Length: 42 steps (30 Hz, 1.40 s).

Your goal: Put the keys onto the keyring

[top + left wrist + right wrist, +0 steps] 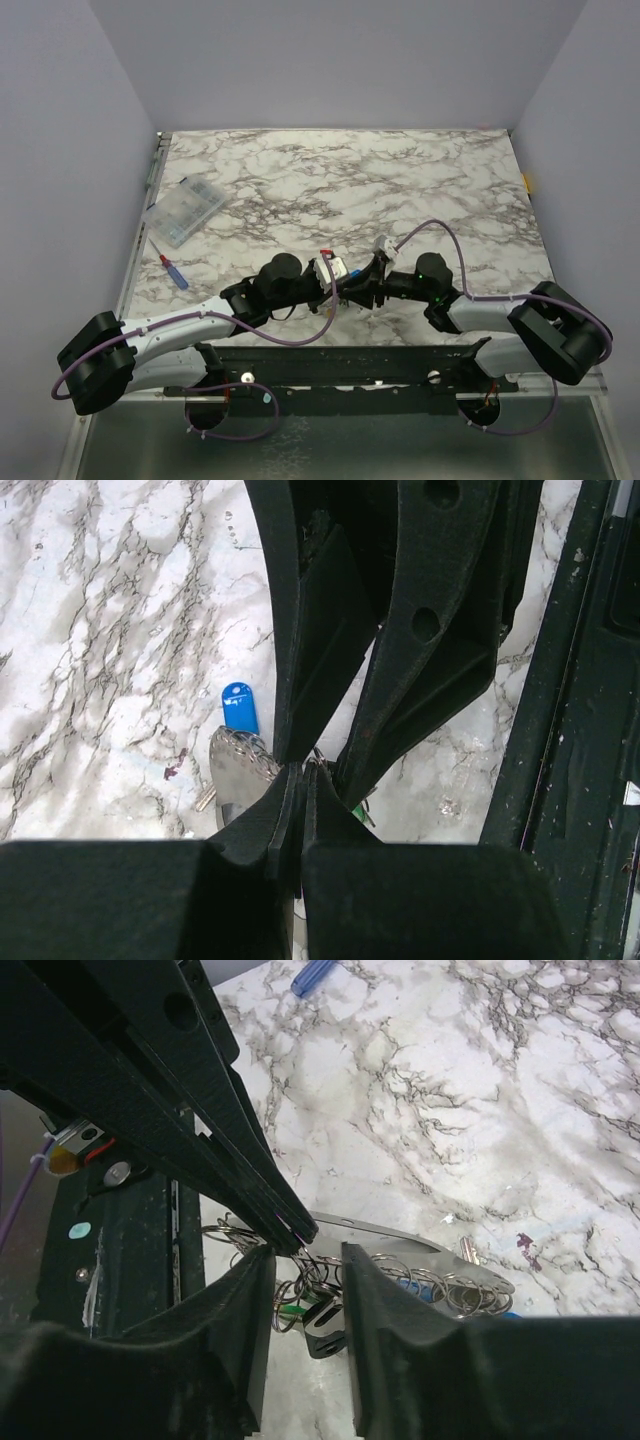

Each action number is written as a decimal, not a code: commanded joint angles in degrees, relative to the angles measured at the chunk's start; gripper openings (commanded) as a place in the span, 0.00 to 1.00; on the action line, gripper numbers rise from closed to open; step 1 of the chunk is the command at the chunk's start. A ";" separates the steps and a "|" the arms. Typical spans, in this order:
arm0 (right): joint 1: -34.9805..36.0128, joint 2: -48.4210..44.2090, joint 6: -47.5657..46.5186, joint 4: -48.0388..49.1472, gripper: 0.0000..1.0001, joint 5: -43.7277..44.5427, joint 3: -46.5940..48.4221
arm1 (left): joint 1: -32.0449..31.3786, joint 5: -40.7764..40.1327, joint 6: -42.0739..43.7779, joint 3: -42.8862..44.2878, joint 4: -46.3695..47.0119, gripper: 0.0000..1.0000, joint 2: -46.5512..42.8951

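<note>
Both arms meet low over the table's near middle. My left gripper [342, 289] [300, 772] is shut, its tips pinching a thin wire keyring [312, 1263] from a tangle of several rings. Straddling the same tangle is my right gripper [368, 285] [306, 1255], open, one finger on each side with a gap between. The rings sit along a shiny metal plate [400, 1243] [232, 770] held up above the marble. A blue-headed key [238, 705] shows by the plate, and a silvery key tip [467, 1251] sticks out past it. Other keys are hidden by fingers.
A clear compartment box [186, 211] stands at the far left of the marble table [400, 190]. A red and blue screwdriver [173, 271] lies near the left edge. A dark clip [325, 1328] and a green tag [291, 1308] lie among the rings. The black rail [350, 365] runs along the near edge.
</note>
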 commanded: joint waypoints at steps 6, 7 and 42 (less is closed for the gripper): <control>-0.15 3.56 -1.48 6.22 0.14 -1.97 1.51 | -0.21 1.79 -0.03 -0.82 2.52 0.00 -1.37; -0.13 3.58 -1.59 6.24 0.11 -2.31 1.61 | -0.22 1.73 -0.06 -0.82 2.54 0.00 -1.44; 1.91 -9.67 -13.85 -23.00 0.01 -5.72 8.12 | 7.26 25.14 25.61 22.98 -36.00 0.39 1.02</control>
